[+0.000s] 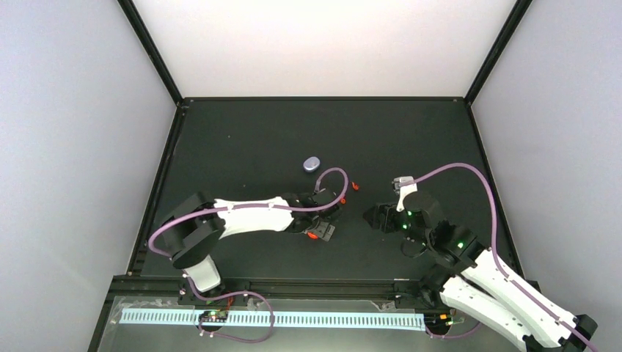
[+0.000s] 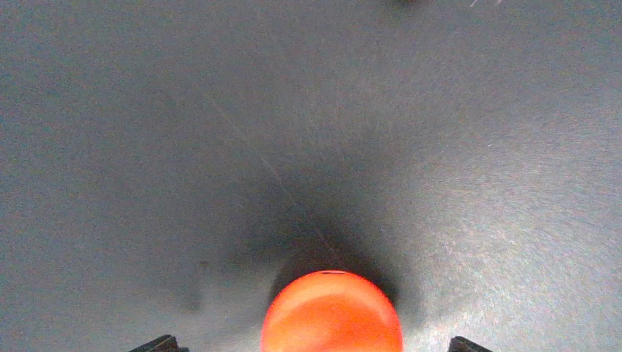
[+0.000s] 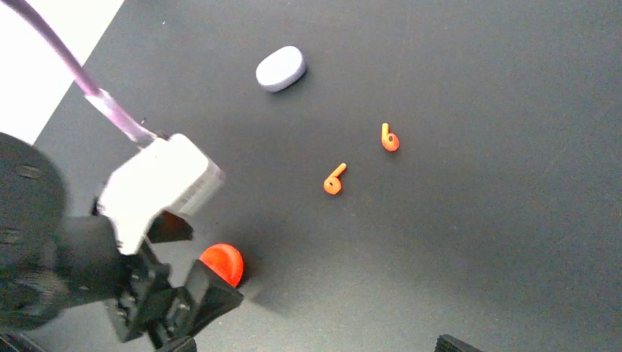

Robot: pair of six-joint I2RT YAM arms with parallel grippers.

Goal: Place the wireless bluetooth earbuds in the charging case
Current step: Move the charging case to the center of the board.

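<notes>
Top external view: black table (image 1: pixel 257 139); left end effector (image 1: pixel 320 232) low over it, jaws wide, straddling the orange case (image 2: pixel 331 312) with a gap on each side. Right end effector (image 1: pixel 372 216) is spread open and empty. Grey case (image 3: pixel 280 68) sits farther back. Red-orange earbuds (image 3: pixel 334 180) (image 3: pixel 389 138) lie loose on the table between both cases, outside them.

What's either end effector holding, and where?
Nothing. Left end effector stands open astride the orange case, not touching it. Right end effector is open and empty.
</notes>
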